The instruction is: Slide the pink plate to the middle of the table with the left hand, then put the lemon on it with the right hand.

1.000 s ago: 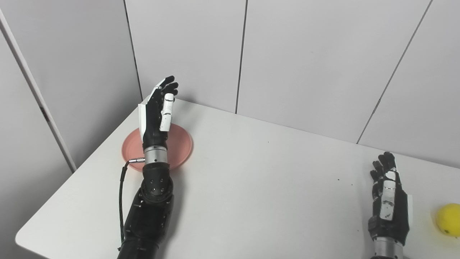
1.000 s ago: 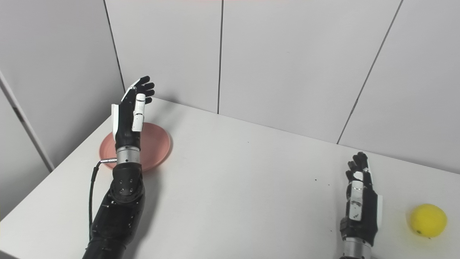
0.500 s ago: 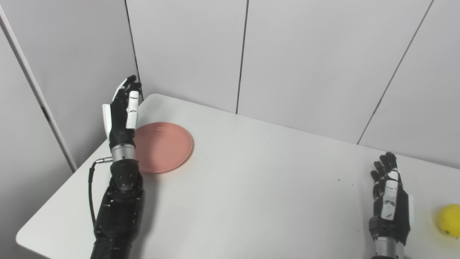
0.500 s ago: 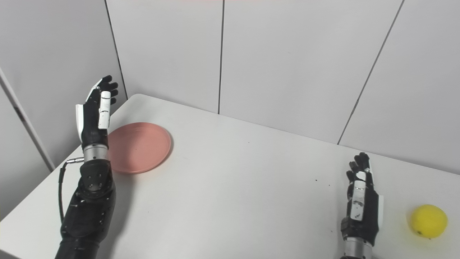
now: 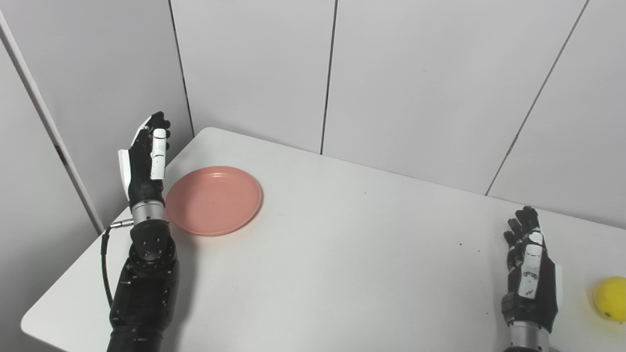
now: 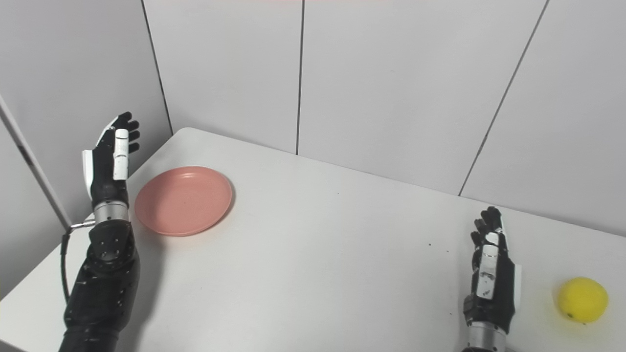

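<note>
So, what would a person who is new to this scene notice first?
Probably the pink plate near the table's far left corner, bright against the white table. Next, the yellow lemon at the right edge. The left hand is raised open beside the plate, and the right hand is open near the lemon.

lemon (image 5: 610, 298): cut off by the right edge in my left eye view.
table (image 5: 342, 254): near edge and right end run out of both views.
my arms: cut off at the bottom edge.
</note>
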Robot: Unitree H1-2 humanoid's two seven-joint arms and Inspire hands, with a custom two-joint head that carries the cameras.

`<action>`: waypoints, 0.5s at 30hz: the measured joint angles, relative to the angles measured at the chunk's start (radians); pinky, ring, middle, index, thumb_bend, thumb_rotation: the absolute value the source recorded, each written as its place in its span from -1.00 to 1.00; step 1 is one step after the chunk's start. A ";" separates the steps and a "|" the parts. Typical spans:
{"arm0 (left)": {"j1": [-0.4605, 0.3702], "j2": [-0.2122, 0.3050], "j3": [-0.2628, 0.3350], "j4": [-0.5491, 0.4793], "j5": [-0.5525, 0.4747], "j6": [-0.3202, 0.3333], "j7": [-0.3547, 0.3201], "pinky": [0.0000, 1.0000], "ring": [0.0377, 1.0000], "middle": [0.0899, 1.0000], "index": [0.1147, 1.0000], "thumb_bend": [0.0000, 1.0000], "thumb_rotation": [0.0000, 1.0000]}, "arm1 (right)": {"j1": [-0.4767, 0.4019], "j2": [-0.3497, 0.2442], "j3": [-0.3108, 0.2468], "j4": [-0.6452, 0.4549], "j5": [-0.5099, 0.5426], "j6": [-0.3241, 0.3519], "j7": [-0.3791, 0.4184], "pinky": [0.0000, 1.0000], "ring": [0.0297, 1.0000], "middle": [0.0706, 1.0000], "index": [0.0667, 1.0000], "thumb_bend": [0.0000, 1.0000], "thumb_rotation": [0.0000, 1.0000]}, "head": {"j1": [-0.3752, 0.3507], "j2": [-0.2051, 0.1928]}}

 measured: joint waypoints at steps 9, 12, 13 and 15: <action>0.028 0.023 0.001 0.043 -0.009 0.012 -0.004 0.58 0.58 0.57 0.54 0.30 1.00 | -0.001 -0.001 -0.002 0.001 -0.004 0.000 0.000 0.93 0.88 0.85 0.82 0.36 0.83 | 0.014 0.002; 0.028 0.030 0.001 0.069 -0.010 0.013 -0.005 0.56 0.57 0.55 0.54 0.30 1.00 | -0.003 -0.001 -0.003 0.003 -0.002 0.000 0.000 0.91 0.86 0.84 0.81 0.37 0.78 | 0.014 0.003; 0.029 0.032 0.001 0.073 -0.012 0.018 -0.010 0.60 0.61 0.58 0.56 0.31 1.00 | -0.004 -0.001 -0.004 0.004 0.000 0.000 0.000 0.91 0.86 0.85 0.82 0.37 0.80 | 0.014 0.003; 0.030 0.039 0.001 0.079 -0.035 0.034 -0.035 0.59 0.61 0.56 0.53 0.28 1.00 | -0.005 -0.002 -0.004 0.006 0.000 0.000 0.000 0.90 0.85 0.84 0.80 0.37 0.79 | 0.014 0.003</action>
